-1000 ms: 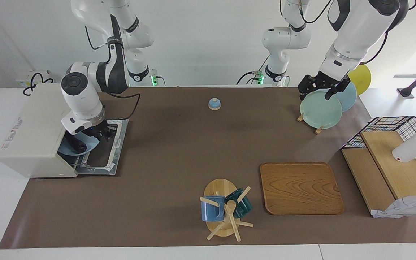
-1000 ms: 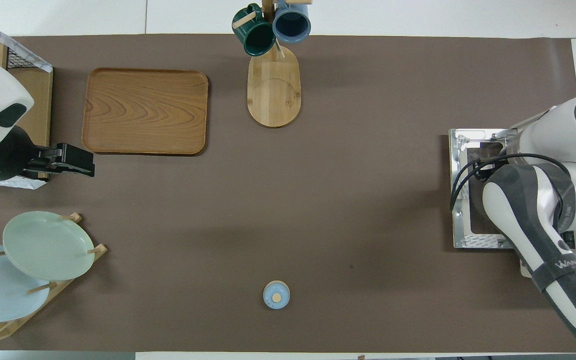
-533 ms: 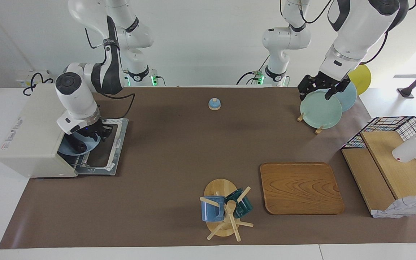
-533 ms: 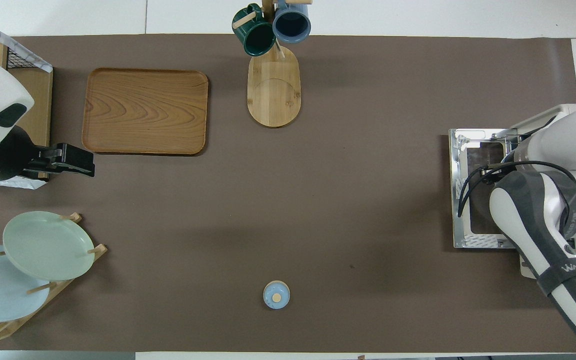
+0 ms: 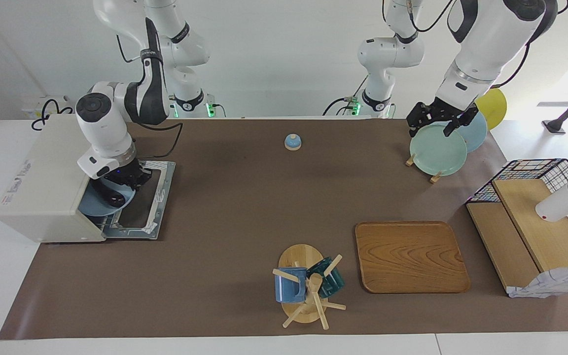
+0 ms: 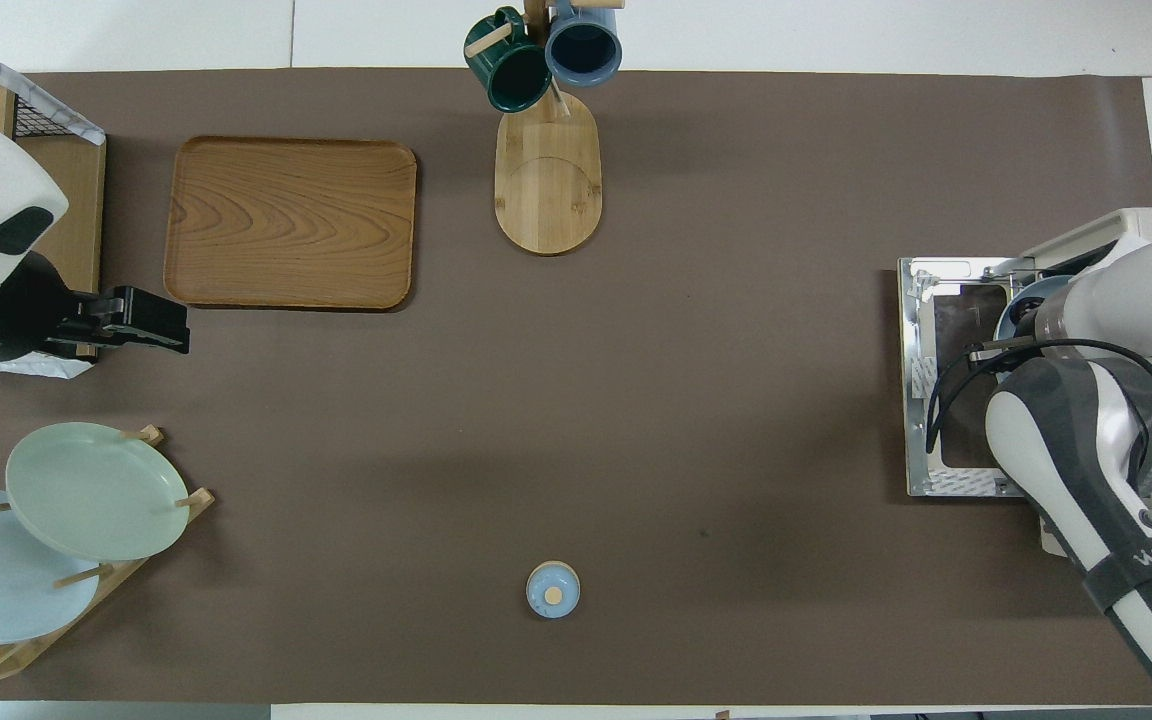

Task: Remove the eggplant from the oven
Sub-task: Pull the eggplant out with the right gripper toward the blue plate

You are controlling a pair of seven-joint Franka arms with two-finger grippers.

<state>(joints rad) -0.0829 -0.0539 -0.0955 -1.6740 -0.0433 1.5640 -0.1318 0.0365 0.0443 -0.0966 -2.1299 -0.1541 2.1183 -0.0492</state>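
Note:
The cream-white oven point(image 5: 42, 177) stands at the right arm's end of the table, with its door point(image 5: 158, 197) dropped flat on the mat. A light blue plate point(image 5: 91, 207) sits in the oven's mouth, and its rim shows in the overhead view point(image 6: 1021, 295). My right gripper point(image 5: 119, 190) reaches down into the mouth, over the plate. A dark shape point(image 5: 113, 198) lies on the plate right under it; I cannot tell eggplant from gripper there. My left gripper point(image 5: 432, 129) waits open and empty over the plate rack.
A small blue bell point(image 5: 292, 142) stands mid-table near the robots. A mug tree point(image 5: 308, 288) and a wooden tray point(image 5: 410, 256) lie farther out. The plate rack point(image 5: 438, 148) and a wire basket with wooden shelves point(image 5: 535, 222) are at the left arm's end.
My right hand has moved in toward the oven's mouth and a little lower over the blue plate. The plate's rim now shows in the overhead view. The left arm has not moved.

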